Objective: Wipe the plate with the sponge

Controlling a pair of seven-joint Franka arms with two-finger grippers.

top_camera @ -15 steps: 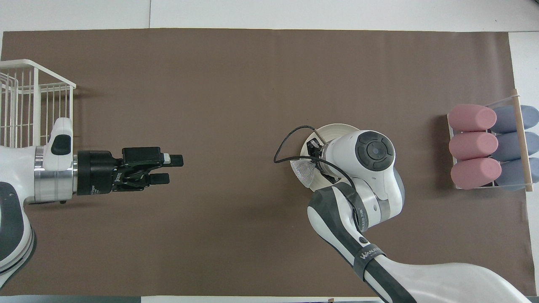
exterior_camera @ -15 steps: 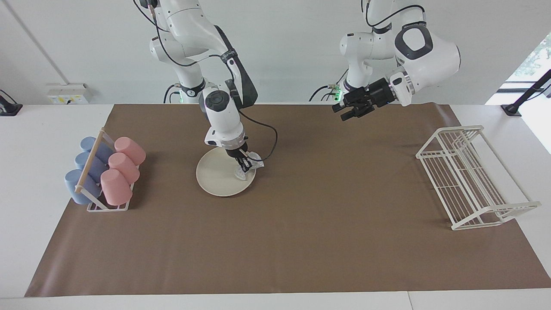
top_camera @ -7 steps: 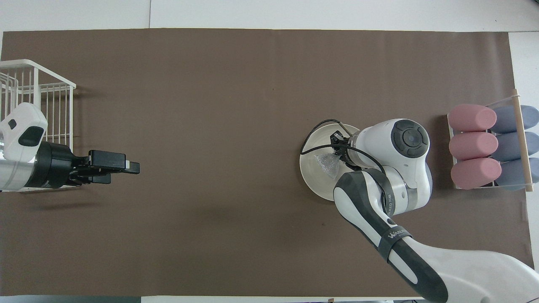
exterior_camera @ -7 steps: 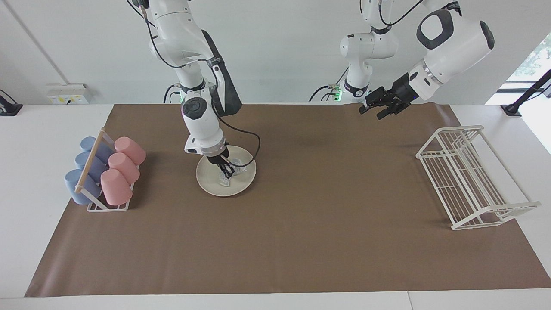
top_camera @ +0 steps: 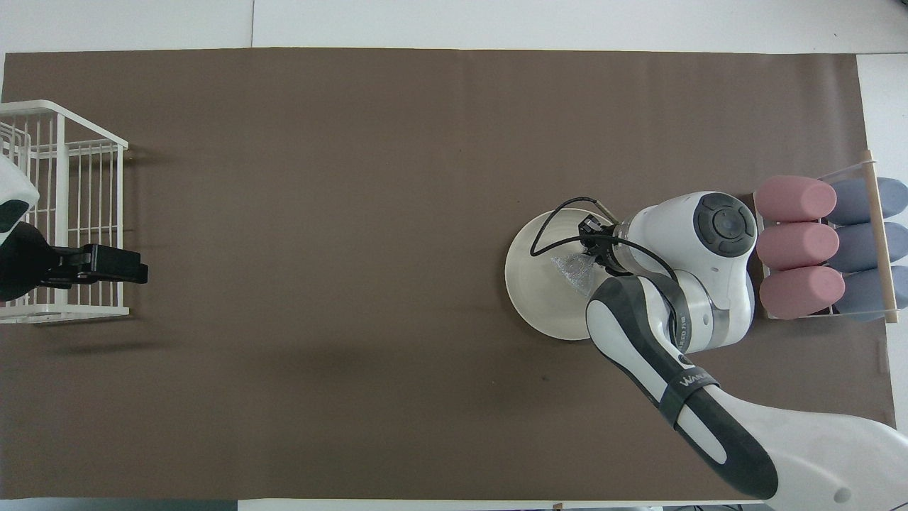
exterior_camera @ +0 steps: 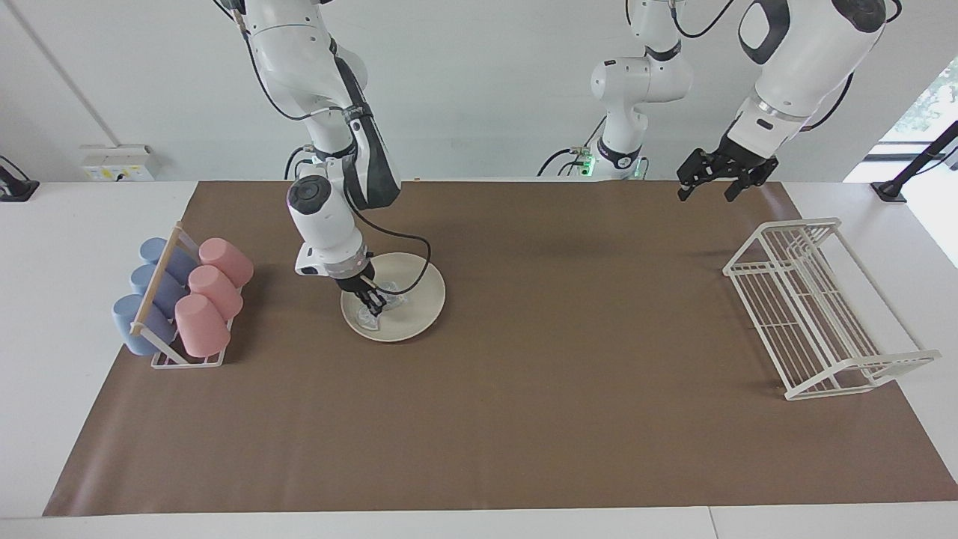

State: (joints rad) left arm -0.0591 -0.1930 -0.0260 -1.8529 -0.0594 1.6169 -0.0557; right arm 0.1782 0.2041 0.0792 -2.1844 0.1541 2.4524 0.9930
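Note:
The cream-white plate (exterior_camera: pixel 418 298) lies on the brown mat, beside the cup holder. My right gripper (exterior_camera: pixel 373 305) is down on the plate, shut on the silvery mesh sponge (exterior_camera: pixel 367 320), and presses it on the part of the plate toward the cup holder. In the overhead view the sponge (top_camera: pixel 576 268) shows on the plate (top_camera: pixel 533 287) just beside the right gripper (top_camera: pixel 590 250); the right arm covers that side of the plate. My left gripper (exterior_camera: pixel 706 187) is open and empty, raised in the air over the mat's edge near the wire rack; it also shows in the overhead view (top_camera: pixel 131 273).
A holder with pink and blue cups (exterior_camera: pixel 179 299) stands at the right arm's end of the table, close to the plate; it also shows in the overhead view (top_camera: pixel 823 245). A white wire rack (exterior_camera: pixel 816 314) stands at the left arm's end, and shows in the overhead view (top_camera: pixel 64 213).
The right gripper has dragged the sponge across the plate toward the cup holder. The left arm has lifted and swung toward the wire rack's end of the table.

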